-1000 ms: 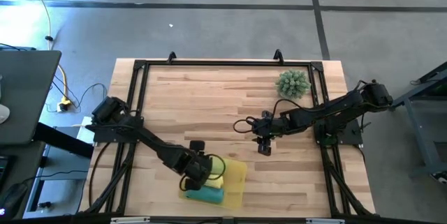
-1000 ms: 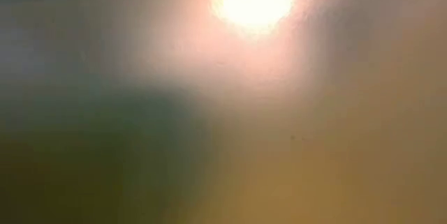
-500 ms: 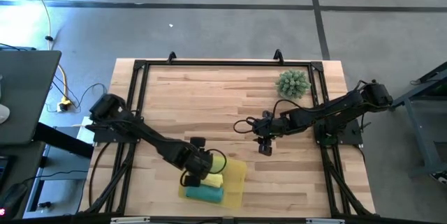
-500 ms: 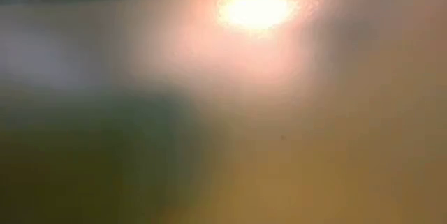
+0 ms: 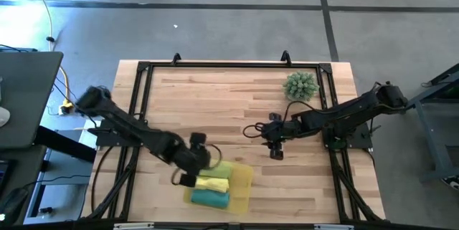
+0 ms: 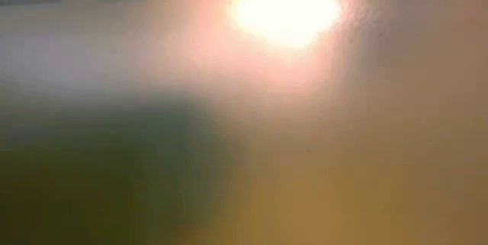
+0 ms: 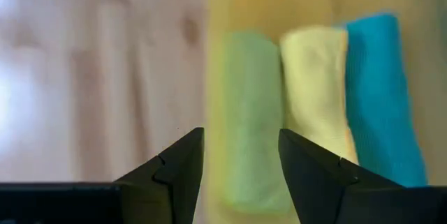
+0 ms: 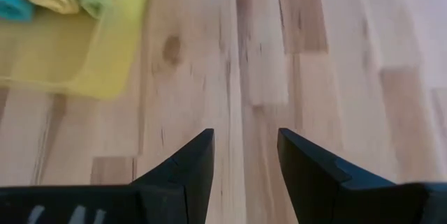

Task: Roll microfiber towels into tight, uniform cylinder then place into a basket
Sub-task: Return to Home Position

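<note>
Green towel (image 7: 244, 119), yellow towel (image 7: 314, 91) and teal towel (image 7: 380, 98) lie rolled in the basket (image 5: 244, 180), soft, light, likely best pinched mid-roll; left gripper (image 7: 241, 137) just beside it and right gripper (image 8: 244, 137) well apart hang spread, empty

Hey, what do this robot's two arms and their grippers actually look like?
The left arm and right arm are slim, jointed and matte black. A thin black cable loops beside the right wrist. The left gripper and right gripper each have two dark wedge-shaped fingers tapering to points. Pale markings show on the right wrist's housing, unreadable.
</note>
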You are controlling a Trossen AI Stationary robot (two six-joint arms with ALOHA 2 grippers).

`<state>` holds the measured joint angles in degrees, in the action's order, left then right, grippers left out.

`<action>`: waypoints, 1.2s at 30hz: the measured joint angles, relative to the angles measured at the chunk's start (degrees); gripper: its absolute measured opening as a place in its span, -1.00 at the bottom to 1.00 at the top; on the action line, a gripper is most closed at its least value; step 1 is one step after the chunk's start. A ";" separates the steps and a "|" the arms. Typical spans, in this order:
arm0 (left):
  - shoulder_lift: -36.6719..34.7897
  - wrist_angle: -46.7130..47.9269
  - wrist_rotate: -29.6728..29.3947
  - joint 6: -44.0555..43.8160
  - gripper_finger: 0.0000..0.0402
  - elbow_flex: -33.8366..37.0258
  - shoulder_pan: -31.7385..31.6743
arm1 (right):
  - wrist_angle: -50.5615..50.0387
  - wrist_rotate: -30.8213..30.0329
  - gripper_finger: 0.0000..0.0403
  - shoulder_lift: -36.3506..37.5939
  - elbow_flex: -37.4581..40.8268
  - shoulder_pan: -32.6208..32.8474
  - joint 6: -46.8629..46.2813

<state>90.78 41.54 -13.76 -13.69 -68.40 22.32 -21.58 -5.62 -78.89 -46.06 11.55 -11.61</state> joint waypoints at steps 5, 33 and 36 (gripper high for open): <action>-10.68 5.31 -7.55 0.39 -0.13 0.09 -0.32 | -0.21 -4.21 -0.26 3.31 0.02 1.08 3.81; -38.71 21.46 -22.96 -0.04 -0.13 0.20 -15.86 | 30.03 -12.29 -0.26 36.84 36.26 -3.30 -1.42; -38.48 21.48 -22.55 0.41 -0.13 0.20 -17.70 | 34.35 -12.28 -0.26 40.77 40.85 -4.19 -1.61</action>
<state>52.30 63.02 -36.31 -13.28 -68.20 4.62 12.77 -17.90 -38.12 -5.22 7.36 -13.22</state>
